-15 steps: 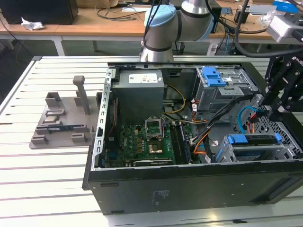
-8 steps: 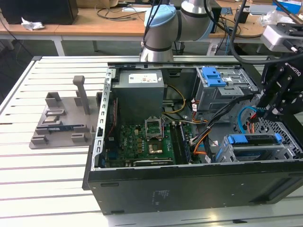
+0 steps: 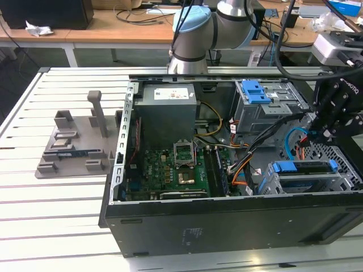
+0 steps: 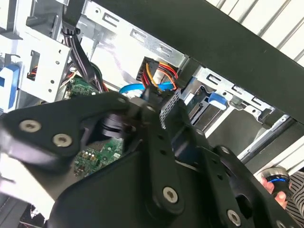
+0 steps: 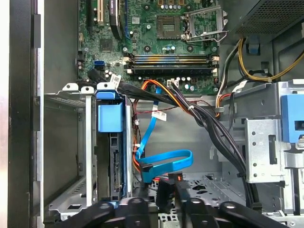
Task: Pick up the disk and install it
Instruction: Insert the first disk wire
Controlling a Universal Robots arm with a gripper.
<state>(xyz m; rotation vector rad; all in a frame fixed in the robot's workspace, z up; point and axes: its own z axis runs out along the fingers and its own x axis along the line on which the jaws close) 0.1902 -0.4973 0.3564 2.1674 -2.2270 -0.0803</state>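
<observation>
Table (image 3: 57,215): A white table with long slats filled the lower part of the exterior view's left. The computer stood on it.
Computer case (image 3: 227,226): A big black box lay on its side with its top open. It took up the middle and the exterior view's right.
Robot arm (image 3: 198,22): A grey and light blue arm was at the top middle of the exterior view, behind the case.
Power box (image 3: 167,113): A grey box sat inside the case, in the upper middle of the exterior view.
Green board (image 3: 170,170): It lay flat on the floor of the case, just below the power box in the exterior view.
Grey holder (image 3: 74,147): A grey plastic stand sat on the table on the exterior view's left, just beside the case.
Upper cage (image 3: 272,110): A grey metal cage with a blue latch (image 3: 255,90) on top was at the upper part of the exterior view's right.
Lower cage (image 3: 266,184): A grey metal cage was at the lower part of the exterior view's right.
Claw (image 3: 315,136): The black claw hung over the inside of the case, between the two cages. In the first wrist view the claw (image 5: 166,197) was just above a blue cable. I could not tell if it was open or closed.
Disk (image 3: 303,168): It sat inside the lower cage, with its blue rails showing. In the first wrist view the disk (image 5: 110,124) stood in the cage, near the claw but apart from it.
Blue cable (image 5: 166,161): A flat blue cable curled on the case floor beside the disk.
Wires (image 5: 199,114): Black and orange wires ran from the green board past the blue cable.
</observation>
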